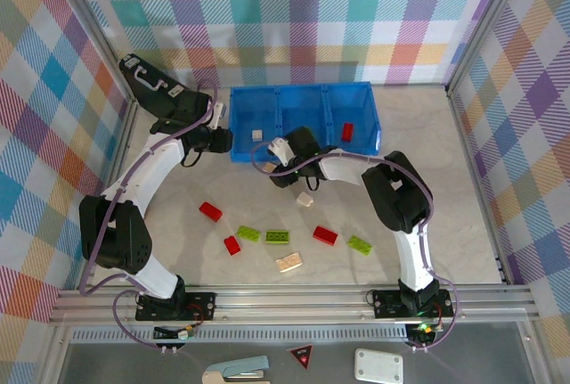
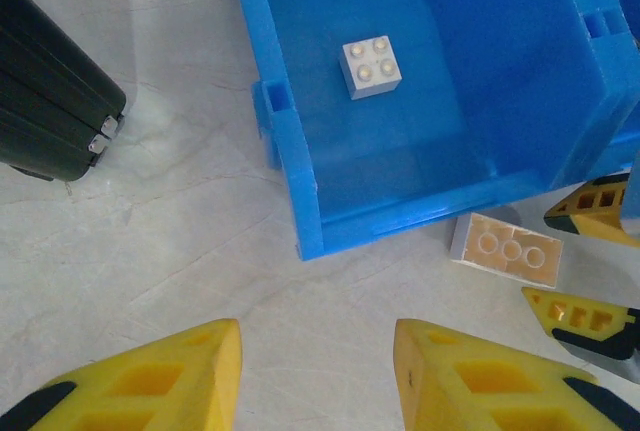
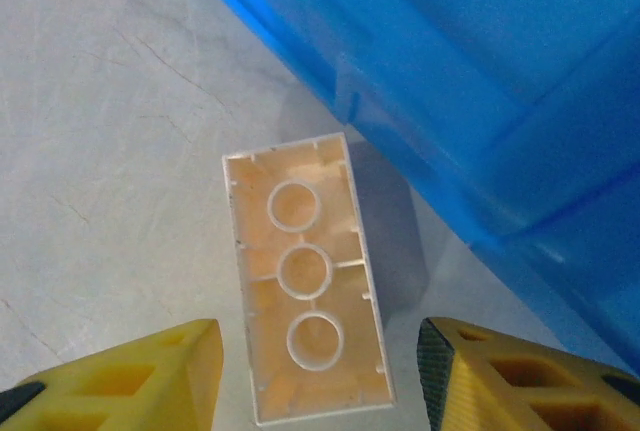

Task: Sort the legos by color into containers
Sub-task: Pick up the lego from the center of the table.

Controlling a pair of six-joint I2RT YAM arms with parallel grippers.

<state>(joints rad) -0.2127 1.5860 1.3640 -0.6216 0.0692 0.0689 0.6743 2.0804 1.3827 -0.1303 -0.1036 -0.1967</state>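
Observation:
A cream lego (image 3: pixel 305 271) lies upside down on the table against the near wall of the blue bin (image 3: pixel 480 81). My right gripper (image 3: pixel 320 351) is open, one finger on each side of it with a gap at both. The left wrist view shows the same lego (image 2: pixel 506 249) outside the bin. My left gripper (image 2: pixel 318 351) is open and empty above bare table by the bin's near left corner. A cream lego (image 2: pixel 371 66) lies in the left container (image 1: pixel 256 124). A red lego (image 1: pixel 347 131) lies in the right container.
Loose legos lie on the near table: red (image 1: pixel 210 211), (image 1: pixel 232 244), (image 1: pixel 325 235), green (image 1: pixel 248 234), (image 1: pixel 277 237), (image 1: pixel 360 244), cream (image 1: pixel 289 262), (image 1: pixel 305 199). A black briefcase (image 1: pixel 151 85) stands left of the bin. Plaid walls close in the table.

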